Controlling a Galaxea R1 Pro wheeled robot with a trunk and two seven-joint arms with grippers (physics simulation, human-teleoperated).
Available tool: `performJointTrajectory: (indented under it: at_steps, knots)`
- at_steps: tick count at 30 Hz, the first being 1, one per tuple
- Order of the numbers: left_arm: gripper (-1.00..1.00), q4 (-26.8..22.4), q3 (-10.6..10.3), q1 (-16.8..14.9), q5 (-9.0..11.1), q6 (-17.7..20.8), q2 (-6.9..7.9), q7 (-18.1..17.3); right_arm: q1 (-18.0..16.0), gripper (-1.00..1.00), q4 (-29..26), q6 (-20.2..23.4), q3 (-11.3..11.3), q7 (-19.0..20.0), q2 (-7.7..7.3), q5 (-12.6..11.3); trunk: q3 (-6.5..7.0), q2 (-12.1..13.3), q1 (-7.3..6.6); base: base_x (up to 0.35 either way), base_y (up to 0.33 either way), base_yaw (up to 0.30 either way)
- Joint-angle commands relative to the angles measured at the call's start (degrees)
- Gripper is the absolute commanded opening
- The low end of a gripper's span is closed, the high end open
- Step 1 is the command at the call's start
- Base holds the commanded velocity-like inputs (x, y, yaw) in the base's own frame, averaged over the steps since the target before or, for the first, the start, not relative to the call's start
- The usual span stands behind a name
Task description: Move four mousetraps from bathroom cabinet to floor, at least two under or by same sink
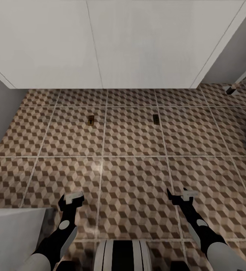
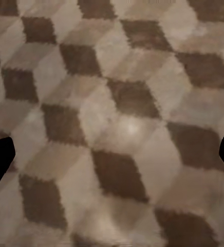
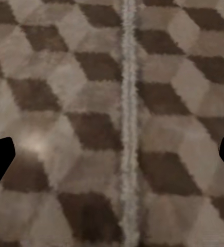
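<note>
Mousetraps, two tiny dark-brown slabs, one (image 1: 90, 119) left and one (image 1: 155, 119) right, lie on the cube-patterned brown-and-beige tiled floor (image 1: 130, 177) before the white vanity (image 1: 100, 45). Left gripper (image 1: 71, 199) and right gripper (image 1: 181, 196) hang spread and empty; rolling forward could crush either trap.

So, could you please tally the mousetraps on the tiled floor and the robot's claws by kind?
Tiny flat dark-brown mousetraps: 2, first, second
Black-and-white claws: 2, left claw, right claw, both open and empty
Total: 4
</note>
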Motion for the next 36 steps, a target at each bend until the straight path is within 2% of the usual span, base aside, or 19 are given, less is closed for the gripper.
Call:
performJointTrajectory:
  at_steps: [1, 21, 36]
  knots:
    - [1.0, 0.0, -0.5, 0.0, 0.6, -0.3, 0.08, 0.4, 0.0, 1.0, 0.0, -0.2, -0.5, 0.2, 0.04, 0.6, -0.03, 0.0, -0.02, -0.109, 0.0, 0.0]
    - [1.0, -0.2, -0.6, 0.0, 0.7, -0.8, -0.94, 1.0, 0.0, 1.0, 0.0, -0.3, -0.5, 0.2, 0.04, 0.7, -0.03, 0.0, -0.02, -0.016, 0.0, 0.0]
    - [1.0, -0.2, -0.7, 0.0, 0.5, -0.5, -0.98, 0.7, 0.0, 1.0, 0.0, -0.3, -0.5, 0.2, 0.04, 0.7, 3.3, 0.2, -0.41, 0.0, 0.0, 0.0]
